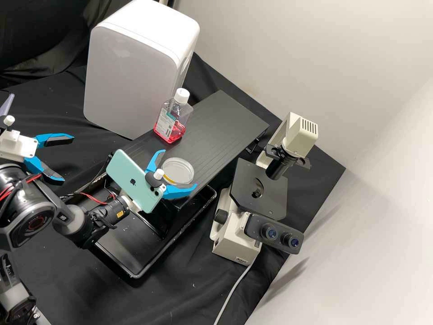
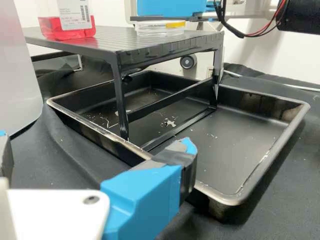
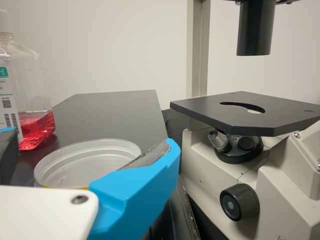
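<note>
Bright even light, soft shadows rightward

The round clear plastic dish (image 1: pixel 177 170) looks smooth and glossy on the matt, ribbed black shelf (image 1: pixel 216 126). The shallow black metal tray (image 2: pixel 260 145) is scratched and dully shiny, resting on wrinkled matt black cloth (image 1: pixel 180 289).

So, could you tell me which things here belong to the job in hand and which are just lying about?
In hand: petri dish, right gripper astride it, black shelf.
Lying about: flask of red liquid, microscope, white box, black tray.
</note>
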Controlling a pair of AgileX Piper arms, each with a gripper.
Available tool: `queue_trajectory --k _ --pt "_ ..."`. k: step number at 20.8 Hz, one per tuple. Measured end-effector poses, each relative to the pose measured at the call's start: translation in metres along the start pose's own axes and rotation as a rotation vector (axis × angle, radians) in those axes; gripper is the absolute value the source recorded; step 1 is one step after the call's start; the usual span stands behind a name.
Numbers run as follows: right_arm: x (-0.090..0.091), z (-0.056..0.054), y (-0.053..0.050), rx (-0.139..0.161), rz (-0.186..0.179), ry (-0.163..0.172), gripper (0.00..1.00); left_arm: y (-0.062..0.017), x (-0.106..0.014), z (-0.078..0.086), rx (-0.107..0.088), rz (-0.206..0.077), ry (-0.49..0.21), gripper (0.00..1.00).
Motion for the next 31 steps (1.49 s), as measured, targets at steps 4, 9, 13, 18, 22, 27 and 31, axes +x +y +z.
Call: queue_trajectory --k 4,9,13,18,22,27,31 --pt "0.0000 0.0000 0.0000 0.000 0.000 0.000 0.00 -0.0002 0.0001 -0.0005 -0.001 -0.001 0.003 1.00" --pt "0.0000 0.0000 0.0000 0.000 0.000 0.000 0.00 -0.0024 0.0007 -0.0011 -0.003 -0.010 0.007 1.00" --pt "0.0000 0.0000 0.0000 0.000 0.000 0.000 0.00 -0.0024 0.0007 -0.0011 -0.003 -0.010 0.007 1.00" --pt "0.0000 0.0006 0.0007 0.004 0.008 -0.007 0.00 -0.0042 0.0012 -0.0016 -0.004 -0.018 0.009 1.00" --pt "0.0000 0.0012 0.0014 0.008 0.015 -0.013 0.00 -0.0047 0.0013 -0.0017 -0.004 -0.020 0.009 1.00" --pt "0.0000 0.0012 0.0014 0.005 0.015 -0.013 1.00 -0.0047 0.0013 -0.0018 -0.004 -0.020 0.010 1.00" --pt "0.0000 0.0006 0.0007 0.000 0.012 -0.010 1.00 -0.0046 0.0013 -0.0022 -0.006 -0.019 0.014 1.00"
